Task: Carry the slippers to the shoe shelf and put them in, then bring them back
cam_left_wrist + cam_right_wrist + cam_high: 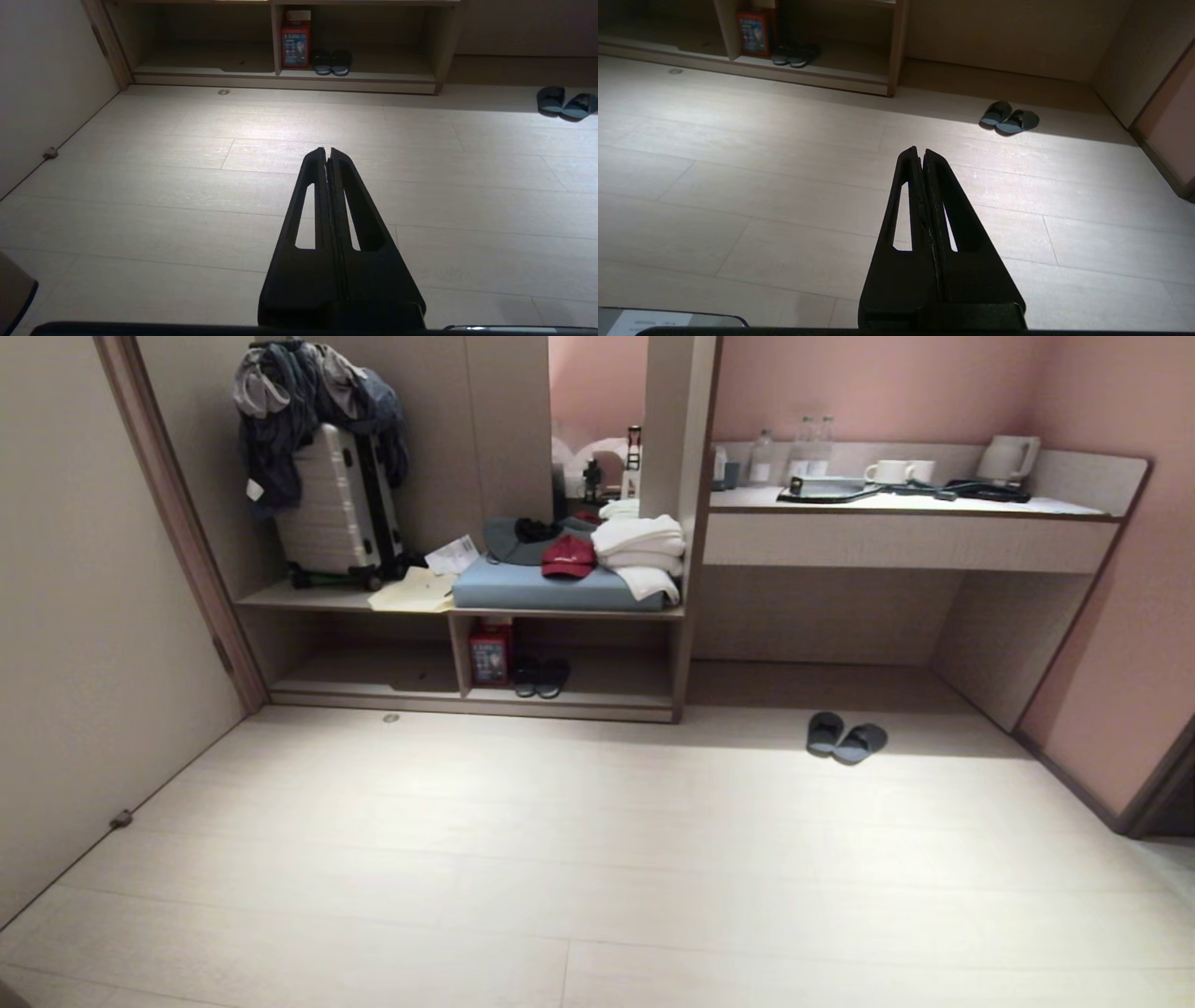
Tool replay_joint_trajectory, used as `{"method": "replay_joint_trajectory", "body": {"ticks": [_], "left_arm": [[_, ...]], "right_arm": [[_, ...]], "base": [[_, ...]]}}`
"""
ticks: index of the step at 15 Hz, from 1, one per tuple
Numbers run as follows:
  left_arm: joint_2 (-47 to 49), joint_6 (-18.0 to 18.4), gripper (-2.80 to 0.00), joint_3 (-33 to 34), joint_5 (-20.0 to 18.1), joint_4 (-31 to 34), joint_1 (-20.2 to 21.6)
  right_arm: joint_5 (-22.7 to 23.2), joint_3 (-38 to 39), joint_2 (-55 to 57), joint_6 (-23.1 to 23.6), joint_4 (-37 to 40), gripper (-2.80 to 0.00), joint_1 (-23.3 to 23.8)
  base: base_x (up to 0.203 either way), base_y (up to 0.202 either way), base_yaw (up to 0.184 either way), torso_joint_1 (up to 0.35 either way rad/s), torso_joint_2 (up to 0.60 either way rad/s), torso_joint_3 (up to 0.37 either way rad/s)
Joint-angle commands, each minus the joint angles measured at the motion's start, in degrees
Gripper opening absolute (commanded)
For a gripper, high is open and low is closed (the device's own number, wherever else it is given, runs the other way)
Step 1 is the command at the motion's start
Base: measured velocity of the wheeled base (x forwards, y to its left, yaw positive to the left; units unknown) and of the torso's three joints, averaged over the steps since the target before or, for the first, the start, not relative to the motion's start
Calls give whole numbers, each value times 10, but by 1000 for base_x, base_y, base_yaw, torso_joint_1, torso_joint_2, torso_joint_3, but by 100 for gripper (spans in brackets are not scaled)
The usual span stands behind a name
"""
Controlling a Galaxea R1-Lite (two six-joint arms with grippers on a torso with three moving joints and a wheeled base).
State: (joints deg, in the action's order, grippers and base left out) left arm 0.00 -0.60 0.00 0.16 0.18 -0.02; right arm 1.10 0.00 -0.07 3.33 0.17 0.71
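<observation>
The dark grey-blue slippers lie side by side on the pale floor in front of the desk alcove, also seen as the slippers and the slippers. The shoe shelf is the low cubby to their left, its raised base board along the floor. Neither arm shows in the head view. My left gripper is shut and empty, hanging over bare floor well short of the shelf. My right gripper is shut and empty too, over bare floor a good way short of the slippers.
A blacker pair of slippers and a red box sit inside the shelf. Above it rest a suitcase, towels and a red cap. The desk holds cups and a kettle. A wall runs along the left.
</observation>
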Motion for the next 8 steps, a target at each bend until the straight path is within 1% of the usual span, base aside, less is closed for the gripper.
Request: {"method": "replay_joint_trajectory", "body": {"ticks": [1, 4, 6, 8], "left_arm": [[0, 0, -280, 0, 0, 0, 0], [0, 0, -280, 0, 0, 0, -1], [0, 0, -280, 0, 0, 0, 0], [0, 0, -280, 0, 0, 0, -1]], "right_arm": [[0, 0, -1, 1, 0, -280, 0], [0, 0, -1, 1, 0, -280, 0], [0, 0, -1, 0, 0, -280, 0], [0, 0, -2, 1, 0, -280, 0]], "base": [[-200, 0, 0, 1, -1, 4], [-196, 0, 1, 2, 3, 2], [-152, 0, -1, -3, 2, 1], [0, 0, 0, 0, 0, 0]]}}
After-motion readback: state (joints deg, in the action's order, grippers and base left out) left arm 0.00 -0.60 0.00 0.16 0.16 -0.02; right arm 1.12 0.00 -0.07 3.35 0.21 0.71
